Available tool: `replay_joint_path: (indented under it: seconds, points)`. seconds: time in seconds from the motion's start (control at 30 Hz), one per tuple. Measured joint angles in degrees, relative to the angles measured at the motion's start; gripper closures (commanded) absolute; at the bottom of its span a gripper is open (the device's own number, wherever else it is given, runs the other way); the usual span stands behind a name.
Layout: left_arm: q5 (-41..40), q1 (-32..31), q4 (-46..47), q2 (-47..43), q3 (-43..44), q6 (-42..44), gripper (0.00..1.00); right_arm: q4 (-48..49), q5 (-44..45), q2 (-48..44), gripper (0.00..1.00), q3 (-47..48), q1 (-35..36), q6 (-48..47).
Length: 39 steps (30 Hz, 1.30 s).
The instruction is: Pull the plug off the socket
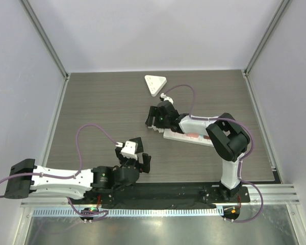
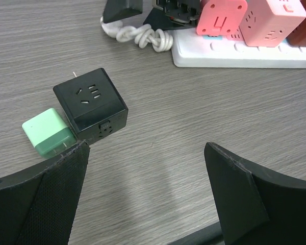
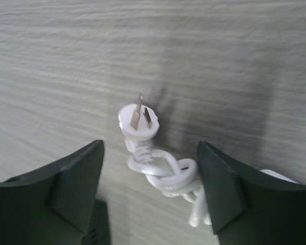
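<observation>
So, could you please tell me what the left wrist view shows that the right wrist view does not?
Only the left wrist view: a black cube beside a green cube, and pink adapters on a white power strip. Only the right wrist view: the white plug, prongs bare, lying just ahead of the open right gripper. Both: the coiled white cord and the grey wood table.

You've got one power strip (image 2: 234, 56), two pink cube adapters (image 2: 222, 15), one red cube (image 2: 305, 28), one black cube (image 2: 92, 102), one green adapter (image 2: 46, 133), one white corded plug (image 3: 137, 122) and one triangular socket (image 1: 155, 83).
</observation>
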Motion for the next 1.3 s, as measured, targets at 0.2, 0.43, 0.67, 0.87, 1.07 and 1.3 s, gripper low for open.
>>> replay_joint_path:
  seconds: [0.2,0.43,0.67,0.87,1.07,1.3]
  points:
    - [-0.1,0.0,-0.2,0.7,0.4,0.0,0.08,-2.5,-2.2,-6.3,0.08,-2.0,0.2,0.2]
    - [-0.1,0.0,-1.2,4.7,2.9,0.0,0.09,-8.0,2.4,-26.1,0.02,-4.6,-1.3,-3.0]
    - [0.2,0.0,-2.1,8.2,6.0,0.5,0.11,-9.7,4.3,-46.9,0.06,-16.5,-14.7,-3.3]
    - [2.2,0.0,-1.5,8.0,6.3,3.1,0.11,-15.9,5.8,-63.9,0.11,-29.1,-31.0,-3.1]
    - [3.6,0.0,-0.2,8.4,6.4,4.7,0.11,-18.1,2.5,-64.1,0.17,-32.2,-46.2,-3.7]
    - [4.1,0.0,-0.2,12.9,9.1,5.6,0.11,-13.9,-7.4,-53.4,0.32,-37.6,-62.8,-4.2]
